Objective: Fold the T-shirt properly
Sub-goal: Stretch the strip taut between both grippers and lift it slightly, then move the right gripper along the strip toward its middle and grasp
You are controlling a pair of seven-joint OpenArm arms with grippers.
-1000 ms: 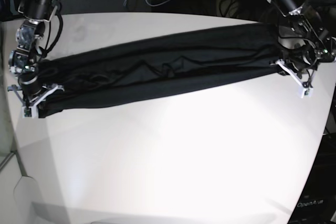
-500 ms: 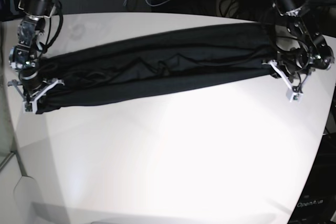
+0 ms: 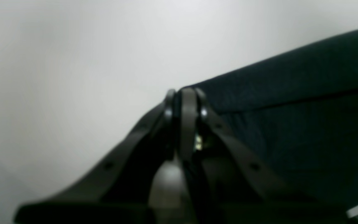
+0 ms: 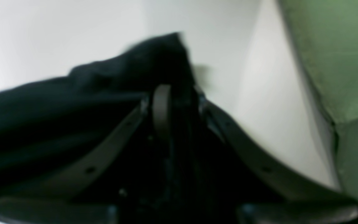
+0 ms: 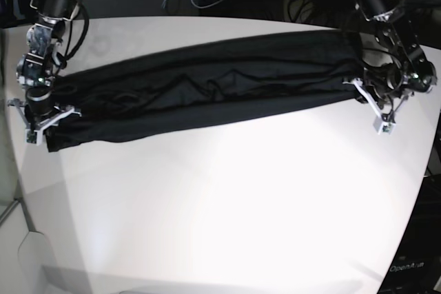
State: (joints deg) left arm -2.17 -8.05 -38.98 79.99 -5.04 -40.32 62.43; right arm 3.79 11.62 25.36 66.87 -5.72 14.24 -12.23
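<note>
Near half of the white table (image 5: 227,211) is bare: ample room to bring the fold forward. T-shirt (image 5: 207,87) lies as a long black band across the upper frame, ends at the far left and right. Left gripper (image 5: 377,109), at right, is clamped tight on the shirt's end. Right gripper (image 5: 38,120), at left, sits against the other end; can't tell if it grips. Judgement: keep both ends level and taut. Left end lies close to the table edge.

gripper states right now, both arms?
Left gripper: shut, beside the T-shirt edge; a grip cannot be told.
Right gripper: jaws slightly apart, black fabric between them; grip or release cannot be told.
</note>
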